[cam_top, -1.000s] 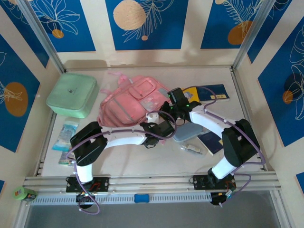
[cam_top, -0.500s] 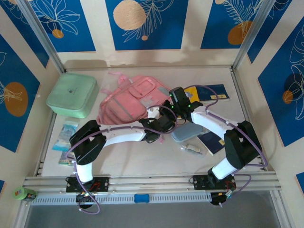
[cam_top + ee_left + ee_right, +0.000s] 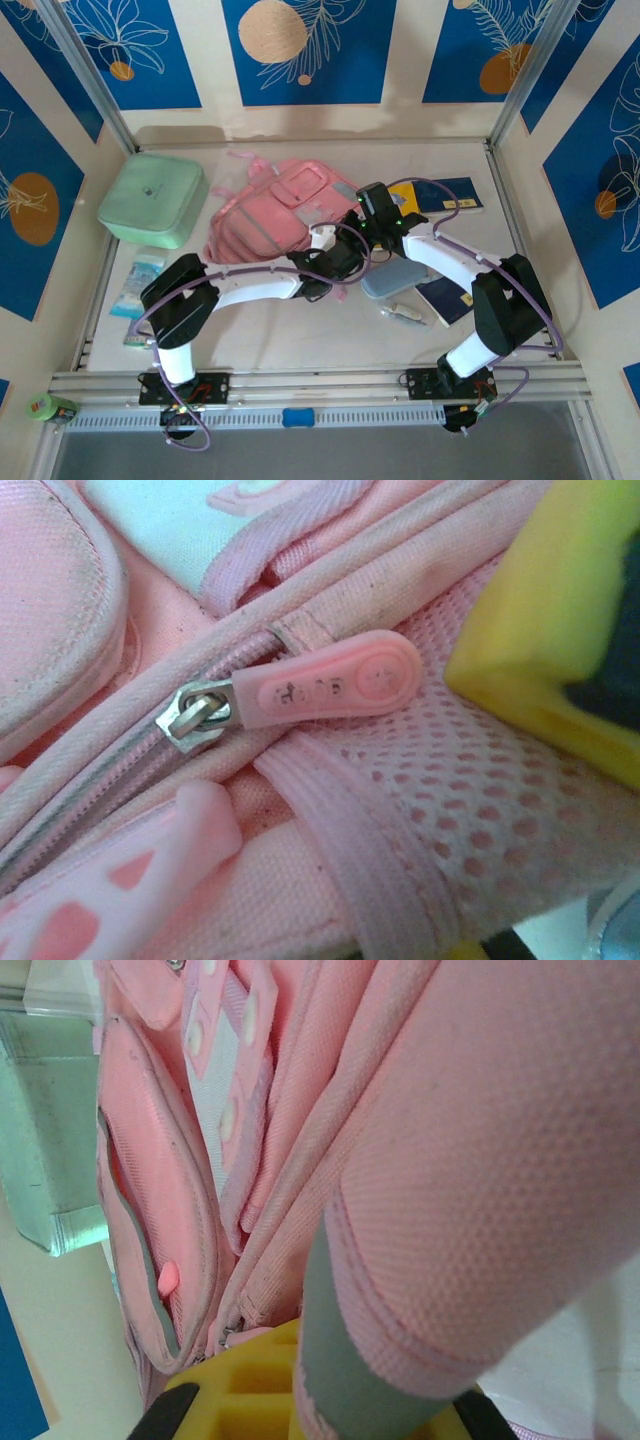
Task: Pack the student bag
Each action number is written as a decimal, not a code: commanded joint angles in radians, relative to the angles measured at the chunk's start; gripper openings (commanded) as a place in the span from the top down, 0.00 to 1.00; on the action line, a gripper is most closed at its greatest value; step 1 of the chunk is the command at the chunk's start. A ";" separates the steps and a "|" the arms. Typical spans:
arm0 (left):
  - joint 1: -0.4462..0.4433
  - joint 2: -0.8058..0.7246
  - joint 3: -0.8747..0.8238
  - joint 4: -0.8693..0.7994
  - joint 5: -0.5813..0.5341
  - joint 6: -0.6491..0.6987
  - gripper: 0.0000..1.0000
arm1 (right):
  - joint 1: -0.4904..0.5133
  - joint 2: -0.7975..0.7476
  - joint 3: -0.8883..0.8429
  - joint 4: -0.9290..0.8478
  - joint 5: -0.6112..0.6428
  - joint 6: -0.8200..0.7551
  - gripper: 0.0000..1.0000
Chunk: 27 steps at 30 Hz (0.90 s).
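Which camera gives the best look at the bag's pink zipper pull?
Left wrist: the zipper pull lies mid-frame, sharp, with its metal slider visible. Top external shows the student bag, but the pull is too small to pick out. Right wrist shows bag fabric close up; a small pink tab there may be another pull.

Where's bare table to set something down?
Free: the front strip of the pale tabletop, between the left arm and metal front rail; the back strip between the soft pink backpack and rear wall. Crowded: right of the backpack, around the grey-blue pencil case and dark blue notebook.
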 commanded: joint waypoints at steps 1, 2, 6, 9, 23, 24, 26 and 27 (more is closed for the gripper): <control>0.009 -0.084 -0.027 0.052 0.041 0.050 1.00 | -0.004 -0.016 0.040 -0.015 -0.091 -0.032 1.00; 0.010 -0.102 -0.046 0.043 0.057 0.054 1.00 | -0.011 -0.015 0.043 -0.018 -0.091 -0.036 1.00; 0.021 -0.157 -0.107 -0.032 0.114 0.041 1.00 | -0.040 -0.009 0.060 -0.021 -0.113 -0.047 1.00; 0.031 -0.195 -0.168 -0.074 0.167 0.032 1.00 | -0.064 -0.002 0.079 -0.032 -0.129 -0.057 1.00; 0.051 -0.431 -0.340 -0.118 0.253 0.107 1.00 | -0.126 0.093 0.150 -0.054 -0.188 -0.099 1.00; 0.054 -0.437 -0.340 -0.114 0.261 0.115 1.00 | -0.125 0.092 0.146 -0.042 -0.196 -0.098 1.00; 0.055 -0.441 -0.331 -0.114 0.269 0.144 1.00 | -0.120 0.087 0.142 -0.031 -0.193 -0.099 1.00; 0.056 -0.442 -0.324 -0.125 0.269 0.158 1.00 | -0.126 0.088 0.143 -0.034 -0.187 -0.103 1.00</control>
